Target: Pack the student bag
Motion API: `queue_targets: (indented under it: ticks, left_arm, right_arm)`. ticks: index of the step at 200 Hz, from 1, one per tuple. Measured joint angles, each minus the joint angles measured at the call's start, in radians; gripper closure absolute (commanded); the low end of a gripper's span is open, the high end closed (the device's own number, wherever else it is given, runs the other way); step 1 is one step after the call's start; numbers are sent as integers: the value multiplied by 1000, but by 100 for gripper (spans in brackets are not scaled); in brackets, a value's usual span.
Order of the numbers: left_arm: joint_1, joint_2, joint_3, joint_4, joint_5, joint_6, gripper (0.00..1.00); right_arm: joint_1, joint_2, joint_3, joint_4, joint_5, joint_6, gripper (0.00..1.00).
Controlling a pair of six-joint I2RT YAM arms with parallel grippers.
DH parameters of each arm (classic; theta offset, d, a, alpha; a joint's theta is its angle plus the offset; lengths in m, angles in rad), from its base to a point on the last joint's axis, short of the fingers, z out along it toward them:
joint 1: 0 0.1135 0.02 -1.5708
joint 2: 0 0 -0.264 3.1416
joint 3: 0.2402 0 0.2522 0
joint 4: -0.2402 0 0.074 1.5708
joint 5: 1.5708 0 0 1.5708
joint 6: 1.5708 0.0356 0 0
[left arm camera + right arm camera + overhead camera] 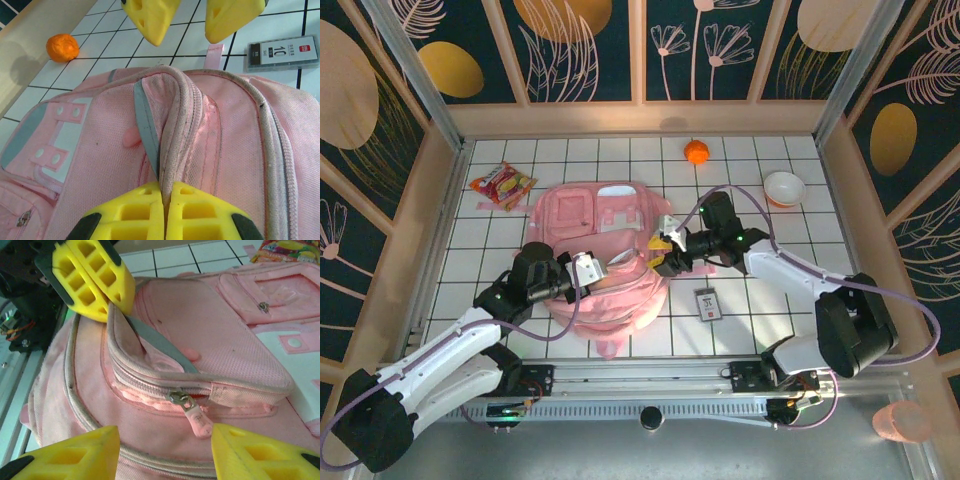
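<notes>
The pink student bag (605, 255) lies flat at the middle of the tiled table (770, 290). The left gripper (165, 202) is pinched tight on a raised fold of the bag's zipper rim (175, 115), on its near left side. The right gripper (165, 440) stands parted at the bag's right edge, straddling the zipper pull (192, 412), clear of it

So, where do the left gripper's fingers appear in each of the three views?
Top external: the left fingers are near the centre, on the near part of the student bag.
Left wrist: bottom centre, closed on a raised fold of the bag.
Right wrist: top left, pinching that fold.
Shared landmark: the grey strip along the fold.
</notes>
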Motion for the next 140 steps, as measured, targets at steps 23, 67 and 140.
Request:
queue_targets:
  ticks: [23, 67, 140]
  left_arm:
    - [0, 0, 1, 0, 2, 0, 100]
    - [0, 0, 7, -1, 3, 0, 100]
    - [0, 15, 10, -2, -4, 0, 100]
  right_arm:
    - [0, 55, 43, -5, 3, -35, 48]
    - [21, 173, 116, -7, 2, -77, 49]
    - [42, 173, 132, -85, -6, -87, 69]
